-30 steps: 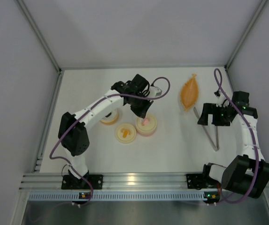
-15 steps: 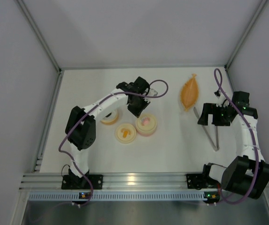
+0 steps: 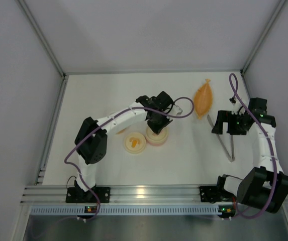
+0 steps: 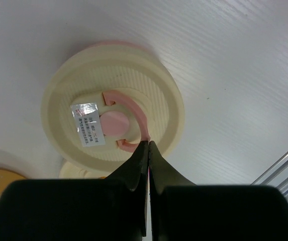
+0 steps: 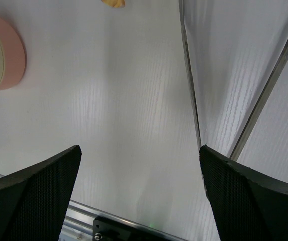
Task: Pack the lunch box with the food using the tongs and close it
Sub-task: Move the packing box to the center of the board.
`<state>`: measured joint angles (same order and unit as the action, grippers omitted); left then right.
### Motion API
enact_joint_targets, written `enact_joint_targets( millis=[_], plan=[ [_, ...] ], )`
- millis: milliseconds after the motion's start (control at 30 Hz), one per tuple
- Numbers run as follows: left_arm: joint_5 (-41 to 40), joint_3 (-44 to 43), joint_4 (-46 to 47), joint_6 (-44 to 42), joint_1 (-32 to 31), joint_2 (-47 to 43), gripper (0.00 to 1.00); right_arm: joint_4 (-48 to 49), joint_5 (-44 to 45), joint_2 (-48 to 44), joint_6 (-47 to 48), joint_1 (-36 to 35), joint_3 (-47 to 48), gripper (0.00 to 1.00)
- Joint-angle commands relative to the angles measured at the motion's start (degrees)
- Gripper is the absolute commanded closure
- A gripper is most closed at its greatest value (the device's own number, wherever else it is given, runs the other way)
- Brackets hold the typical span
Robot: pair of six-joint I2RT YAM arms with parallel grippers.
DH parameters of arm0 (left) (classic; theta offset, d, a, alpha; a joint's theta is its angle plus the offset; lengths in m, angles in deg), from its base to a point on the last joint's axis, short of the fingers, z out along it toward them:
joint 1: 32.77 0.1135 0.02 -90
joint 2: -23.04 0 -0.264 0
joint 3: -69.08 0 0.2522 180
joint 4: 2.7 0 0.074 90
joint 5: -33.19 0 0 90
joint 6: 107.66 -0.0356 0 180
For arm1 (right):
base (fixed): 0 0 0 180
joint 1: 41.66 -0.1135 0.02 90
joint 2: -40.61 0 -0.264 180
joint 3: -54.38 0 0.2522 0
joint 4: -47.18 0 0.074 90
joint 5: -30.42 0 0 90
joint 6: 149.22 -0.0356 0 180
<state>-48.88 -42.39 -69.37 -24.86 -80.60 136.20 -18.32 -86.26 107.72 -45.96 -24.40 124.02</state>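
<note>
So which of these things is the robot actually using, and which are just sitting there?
For the job: round cream-and-pink lunch box, its pink ring handle under the left gripper.
Seemingly idle: long silver metal tongs; orange leaf-shaped dish; round cream tub with orange top.

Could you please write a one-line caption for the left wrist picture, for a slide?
Left gripper, shut, its tips at the pink handle of the cream lid.

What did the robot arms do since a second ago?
The left arm swung right and toward the front, so its fingers sit over the round box's lid, and they came down shut at its pink handle. The right arm, its open fingers, the tongs and the orange dish stayed put.
</note>
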Motion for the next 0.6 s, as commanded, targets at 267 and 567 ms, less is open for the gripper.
enact_joint_targets(
  millis=[267,567],
  plan=[
    [2.53,0.68,2.10,-0.01,-0.15,1.62,1.00,0.86,-0.92,-0.84,0.02,-0.91,0.81,0.01],
    [3.42,0.77,3.33,0.96,0.02,1.46,1.00,0.42,-0.48,-1.37,0.45,-0.82,1.07,0.01]
  ],
)
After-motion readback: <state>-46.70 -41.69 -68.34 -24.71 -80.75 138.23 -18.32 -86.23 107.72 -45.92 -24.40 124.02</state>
